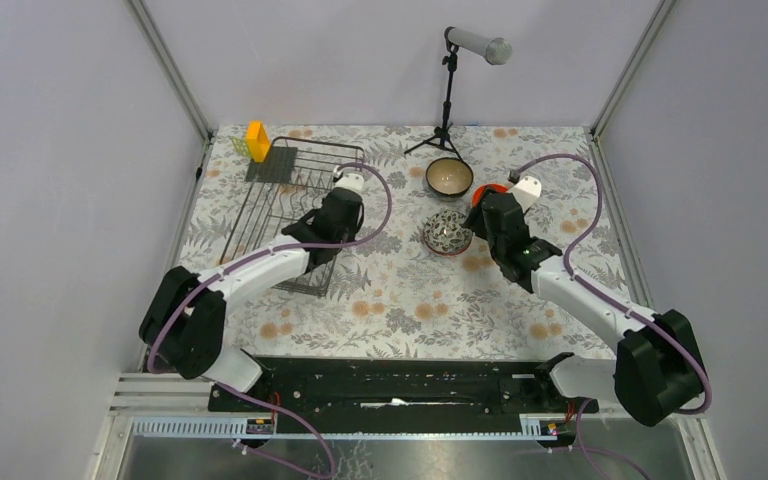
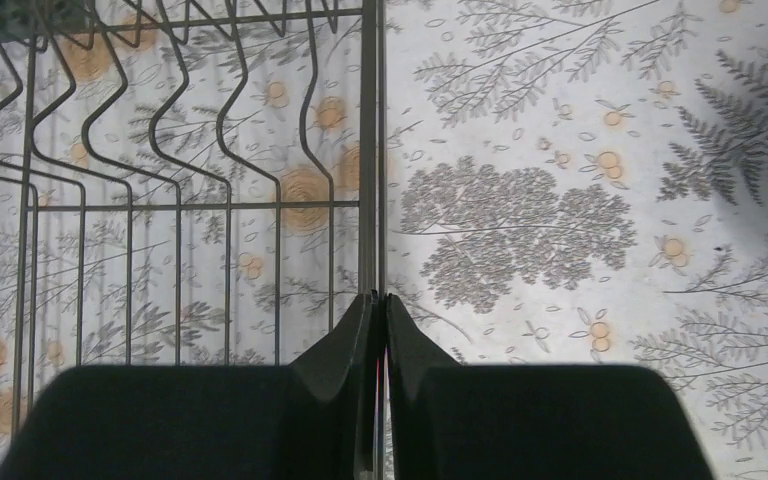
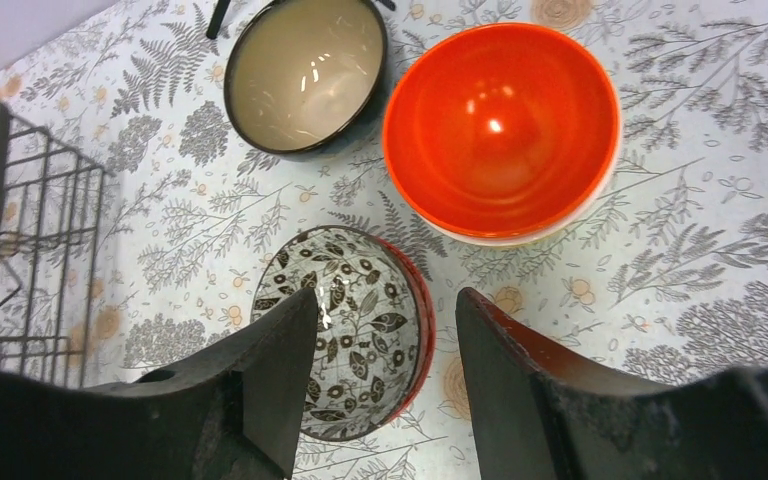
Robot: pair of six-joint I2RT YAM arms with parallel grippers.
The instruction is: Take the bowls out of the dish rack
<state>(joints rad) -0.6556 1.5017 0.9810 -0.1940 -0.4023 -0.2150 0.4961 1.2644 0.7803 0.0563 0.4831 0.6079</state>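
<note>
The dish rack (image 1: pixel 285 195), a dark wire basket, stands at the back left; no bowl shows in it. My left gripper (image 1: pixel 340 210) is shut, and its tips (image 2: pixel 380 300) grip the rack's right rim wire (image 2: pixel 370 150). Three bowls sit on the table to the right. One is dark with a beige inside (image 1: pixel 449 177) (image 3: pixel 305 75). An orange one (image 1: pixel 480 193) (image 3: pixel 500 130) stands beside it. A leaf-patterned bowl with a red outside (image 1: pixel 448 233) (image 3: pixel 360 320) is nearest. My right gripper (image 1: pixel 492 215) (image 3: pixel 385 300) is open and empty above the patterned bowl's right rim.
A yellow-orange block (image 1: pixel 257 140) and a flat dark square plate (image 1: pixel 268 166) lie at the rack's far left corner. A microphone stand (image 1: pixel 448 100) rises behind the bowls. The rack's corner shows at the left of the right wrist view (image 3: pixel 20 250). The table (image 1: pixel 400 300) has a leaf-print cloth.
</note>
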